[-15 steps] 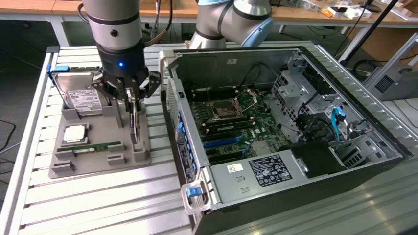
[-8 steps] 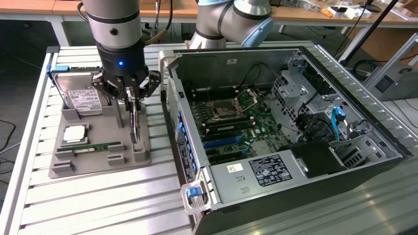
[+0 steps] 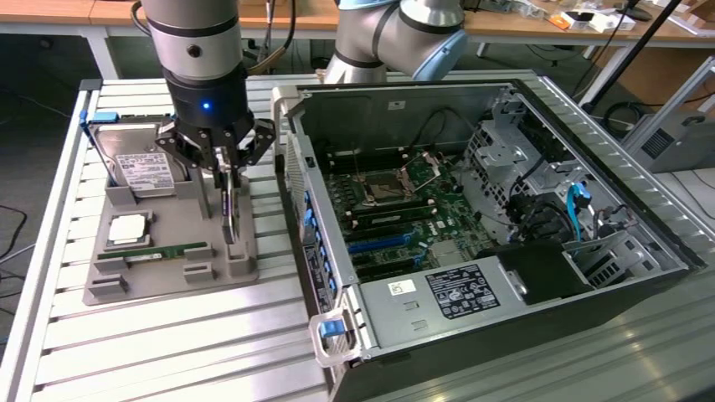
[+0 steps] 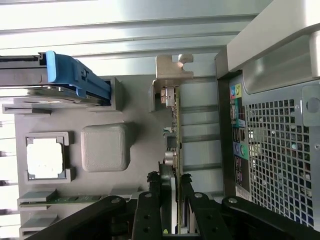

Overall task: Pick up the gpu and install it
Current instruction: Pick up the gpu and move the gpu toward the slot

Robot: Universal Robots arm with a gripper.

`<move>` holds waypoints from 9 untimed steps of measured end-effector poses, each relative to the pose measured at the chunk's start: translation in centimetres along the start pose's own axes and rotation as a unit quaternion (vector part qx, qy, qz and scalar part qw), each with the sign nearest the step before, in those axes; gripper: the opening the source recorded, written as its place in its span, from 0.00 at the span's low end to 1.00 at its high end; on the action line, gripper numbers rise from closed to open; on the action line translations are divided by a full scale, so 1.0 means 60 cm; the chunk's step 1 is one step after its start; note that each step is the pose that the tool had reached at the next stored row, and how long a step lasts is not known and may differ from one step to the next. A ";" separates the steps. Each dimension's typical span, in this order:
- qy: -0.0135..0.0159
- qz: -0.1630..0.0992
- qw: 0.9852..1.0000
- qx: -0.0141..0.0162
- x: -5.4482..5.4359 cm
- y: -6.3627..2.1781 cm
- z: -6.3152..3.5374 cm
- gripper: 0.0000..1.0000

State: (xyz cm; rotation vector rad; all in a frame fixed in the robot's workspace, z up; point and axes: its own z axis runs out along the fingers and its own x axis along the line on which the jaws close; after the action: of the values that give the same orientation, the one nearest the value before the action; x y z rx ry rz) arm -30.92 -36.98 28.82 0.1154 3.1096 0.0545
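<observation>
Arm (image 3: 201,50) vertical over gray tray (image 3: 167,280); jaws clenched on gpu (image 3: 230,222) standing edgewise.

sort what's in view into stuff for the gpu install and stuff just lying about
For the job:
- gpu, on edge on the grey tray
- gripper, shut on the gpu
- open computer case with its motherboard

Lying about:
- hard drive
- processor chip
- RAM stick
</observation>
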 end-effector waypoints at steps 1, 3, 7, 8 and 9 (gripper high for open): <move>0.000 0.000 1.000 0.000 0.000 0.000 -0.001 0.27; 0.000 0.000 1.000 0.000 0.000 0.000 -0.002 0.27; 0.000 0.000 1.000 0.000 0.000 0.000 -0.006 0.27; 0.000 0.000 1.000 0.000 0.000 0.000 -0.007 0.27; 0.000 0.000 1.000 0.000 0.000 0.000 -0.008 0.27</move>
State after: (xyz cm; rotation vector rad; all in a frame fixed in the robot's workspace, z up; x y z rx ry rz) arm -30.92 -36.98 29.28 0.1154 3.1096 0.0546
